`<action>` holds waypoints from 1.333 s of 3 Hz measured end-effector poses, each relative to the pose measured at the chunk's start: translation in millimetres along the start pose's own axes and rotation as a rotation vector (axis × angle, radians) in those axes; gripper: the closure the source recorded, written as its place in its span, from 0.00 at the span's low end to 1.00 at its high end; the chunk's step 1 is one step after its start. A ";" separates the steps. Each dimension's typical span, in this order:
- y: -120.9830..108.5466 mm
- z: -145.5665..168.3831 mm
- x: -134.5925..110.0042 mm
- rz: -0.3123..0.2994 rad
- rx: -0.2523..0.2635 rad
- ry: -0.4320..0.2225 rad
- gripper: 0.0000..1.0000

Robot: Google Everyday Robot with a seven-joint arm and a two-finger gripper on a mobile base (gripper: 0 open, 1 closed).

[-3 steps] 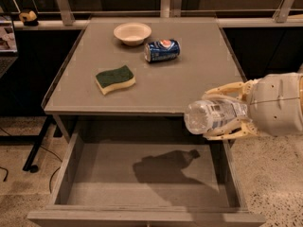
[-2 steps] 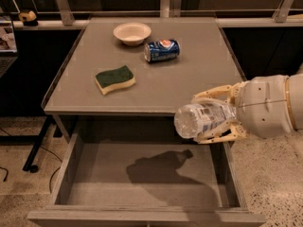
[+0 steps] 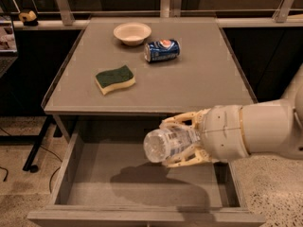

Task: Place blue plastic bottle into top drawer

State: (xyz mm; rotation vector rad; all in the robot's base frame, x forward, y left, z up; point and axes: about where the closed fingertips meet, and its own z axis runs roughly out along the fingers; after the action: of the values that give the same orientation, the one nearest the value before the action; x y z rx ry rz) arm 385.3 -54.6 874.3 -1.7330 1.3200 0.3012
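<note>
My gripper [image 3: 182,141] comes in from the right, its cream fingers [image 3: 182,119] shut on the blue plastic bottle [image 3: 168,143]. The clear bottle lies on its side in the grasp, its base pointing left toward the camera. It hangs in the air over the right half of the open top drawer [image 3: 94,174], whose flat grey bottom shows the bottle's dark shadow beneath. The bottle's cap is hidden inside the gripper.
On the grey table [image 3: 199,84] behind the drawer lie a blue Pepsi can [image 3: 162,50] on its side, a cream bowl [image 3: 132,33] and a green and yellow sponge [image 3: 115,79]. The drawer's front wall [image 3: 142,217] runs along the near edge. Speckled floor lies on both sides.
My gripper has moved left and down with the bottle, from beside the table's front right edge to over the drawer's inside. The shadow in the drawer has shifted left.
</note>
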 end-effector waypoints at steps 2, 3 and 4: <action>32.9 60.9 7.7 0.030 -0.038 -0.023 1.00; 36.4 89.7 13.0 0.006 -0.067 -0.006 1.00; 32.5 118.8 15.9 -0.045 -0.102 0.027 1.00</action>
State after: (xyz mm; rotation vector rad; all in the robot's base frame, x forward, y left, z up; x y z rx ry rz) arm 401.0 26.0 781.1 -1.8553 1.3028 0.3245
